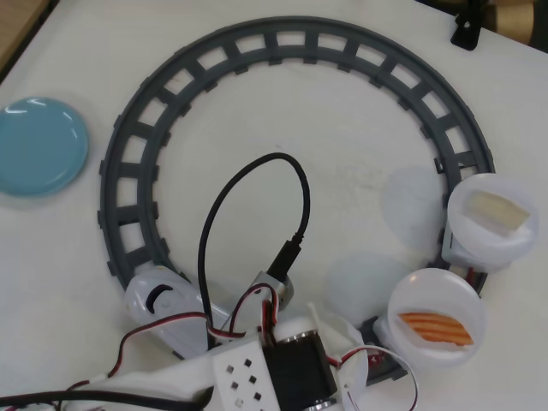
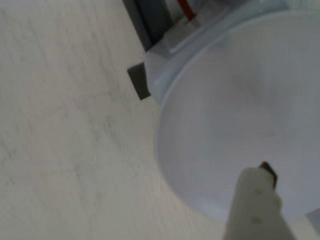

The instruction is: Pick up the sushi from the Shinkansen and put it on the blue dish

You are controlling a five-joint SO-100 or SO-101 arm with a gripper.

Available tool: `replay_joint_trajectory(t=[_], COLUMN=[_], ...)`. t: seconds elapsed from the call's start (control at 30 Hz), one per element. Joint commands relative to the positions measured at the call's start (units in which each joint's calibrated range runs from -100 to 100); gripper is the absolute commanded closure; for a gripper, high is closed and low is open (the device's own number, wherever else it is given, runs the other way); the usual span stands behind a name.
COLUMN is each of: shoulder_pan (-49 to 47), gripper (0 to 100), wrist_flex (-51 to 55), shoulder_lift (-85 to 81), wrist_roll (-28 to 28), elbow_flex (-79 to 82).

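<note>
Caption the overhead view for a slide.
Salmon sushi rides a train plate on the grey track; blue dish waits empty.

**A hobbyist's robot corner, set up on a plain white bench**

From where I stand this looks like a home or club tinkering space rather than a kitchen or a shop. The white bench (image 1: 342, 171) carries a grey toy track (image 1: 257, 43) laid in a curve, with a white Shinkansen (image 1: 158, 300) and its plate-topped cars sitting on it, and a blue dish (image 1: 38, 145) off to the left in the overhead view. A small arm with bare red, black and white servo wires (image 1: 248, 312) and a looping black USB cable (image 1: 257, 184) crowds the bottom edge. A strip of wooden surface (image 1: 17, 26) shows at the top-left corner. Toy food on the plates, not real.
</note>
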Motion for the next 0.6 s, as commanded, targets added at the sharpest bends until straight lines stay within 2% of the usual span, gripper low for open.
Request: replay_joint_trajectory(t=[0.0, 0.4, 0.57], shoulder_pan=[0.62, 0.89, 1.77], gripper=[75, 75, 75], wrist_flex=[0.91, 0.57, 0.49], shoulder_lift=[-0.52, -1.18, -0.69], wrist_roll=[-0.08, 5.52, 5.78], elbow_flex=[-0.48, -7.06, -7.96])
